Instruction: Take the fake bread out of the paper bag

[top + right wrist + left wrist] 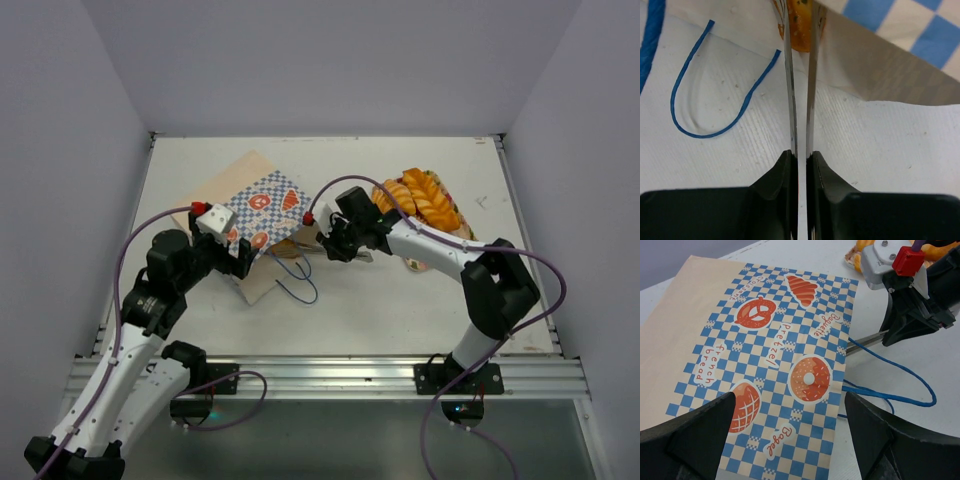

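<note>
White tabletop (390, 305) boxed in by plain grey walls (330, 60). 1 cream-tan paper bag (262, 205) with blue-and-white checks and red-orange bakery prints lies left of centre, its checked side raised, mouth facing the near right. 2 thin blue cord handles (298, 282) trail out of the mouth onto the table. 1 pink floral rectangular tray (460, 222) sits right of centre with a pile of glossy orange ridged toy breads (420, 195) on it, at least 3, exact count not readable. 1 more orange bread piece (781, 32) shows just inside the bag mouth.

Left gripper (790, 400) has its fingers spread wide over the checked end of the bag, gripping nothing. Right gripper (850, 349) holds metal tongs squeezed closed, tips at the bag mouth against the orange piece; can't tell if it is actually pinched.

Bag's far corner is near the left table edge, tray near the right edge. Bare table shows along the far edge and in front of the right arm
</note>
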You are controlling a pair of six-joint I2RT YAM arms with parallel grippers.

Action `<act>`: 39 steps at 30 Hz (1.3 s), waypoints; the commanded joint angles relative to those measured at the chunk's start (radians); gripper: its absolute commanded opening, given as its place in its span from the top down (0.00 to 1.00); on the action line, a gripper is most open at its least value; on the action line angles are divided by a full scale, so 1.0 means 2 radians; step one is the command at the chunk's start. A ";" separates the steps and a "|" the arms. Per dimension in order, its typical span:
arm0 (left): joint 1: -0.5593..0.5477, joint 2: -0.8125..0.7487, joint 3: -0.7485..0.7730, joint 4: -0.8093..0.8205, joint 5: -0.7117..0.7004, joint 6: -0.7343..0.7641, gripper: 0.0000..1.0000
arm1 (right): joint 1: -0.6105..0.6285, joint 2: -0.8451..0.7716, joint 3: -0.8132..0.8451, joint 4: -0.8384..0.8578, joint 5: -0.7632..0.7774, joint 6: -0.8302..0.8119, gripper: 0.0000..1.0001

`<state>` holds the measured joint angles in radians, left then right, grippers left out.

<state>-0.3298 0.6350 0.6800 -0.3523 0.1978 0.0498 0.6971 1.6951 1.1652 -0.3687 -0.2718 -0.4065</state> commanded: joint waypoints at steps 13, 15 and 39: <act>-0.002 -0.004 0.003 0.030 0.098 0.020 0.06 | -0.033 -0.102 0.024 -0.066 -0.055 -0.038 1.00; -0.002 -0.004 0.007 0.025 0.116 0.016 0.06 | -0.033 -0.101 0.022 -0.069 -0.055 -0.038 1.00; -0.159 0.028 0.004 -0.015 -0.130 -0.016 0.12 | -0.066 -0.142 -0.006 -0.094 -0.047 -0.037 1.00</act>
<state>-0.5747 0.6819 0.6804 -0.3836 0.0929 0.0376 0.5735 1.4536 1.1522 -0.5808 -0.3496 -0.4740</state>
